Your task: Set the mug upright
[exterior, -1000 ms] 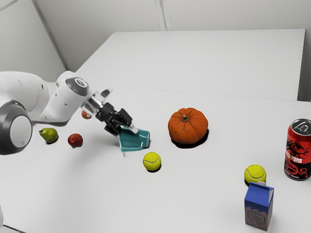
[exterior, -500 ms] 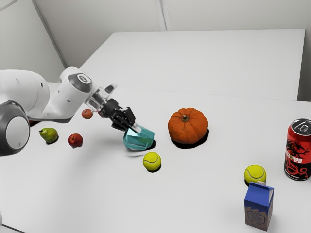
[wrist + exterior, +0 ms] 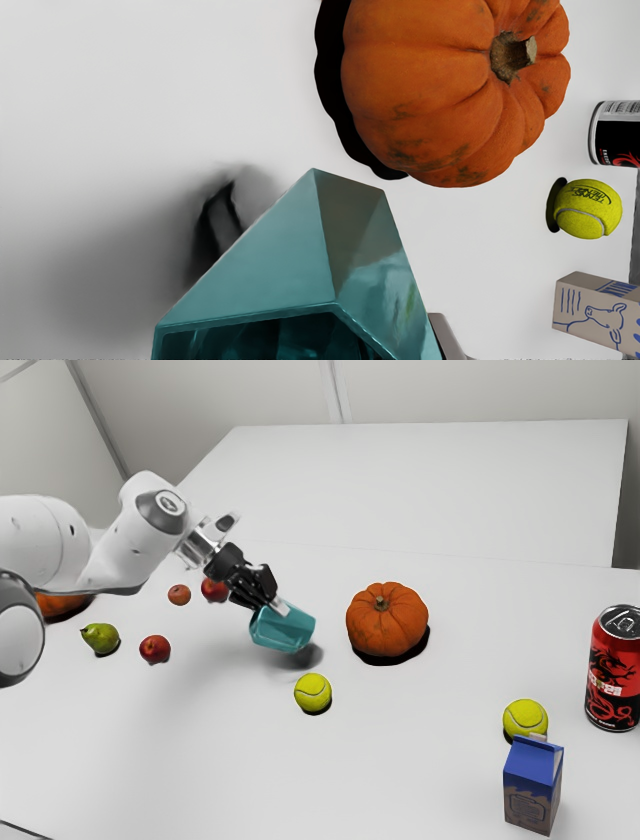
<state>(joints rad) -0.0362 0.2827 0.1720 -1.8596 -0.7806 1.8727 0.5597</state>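
In the exterior view my gripper is shut on the teal mug, which hangs tilted just above the table with its shadow below it. The mug is large in the wrist view, its dark open mouth facing my hand and its faceted outer wall reaching away from the hand. Part of my gripper shows there, one finger along the mug's side. The mug hides the other finger, and I cannot make out a handle.
An orange pumpkin stands close beyond the mug. A tennis ball lies near it on the table. Farther off are another tennis ball, a carton and a red can. A pear and red fruit lie beneath the arm.
The mug has come up off the table in my gripper's hold and tilted, shifting slightly toward the exterior view's right. My hand has risen with it. The pumpkin and nearby ball have stayed put.
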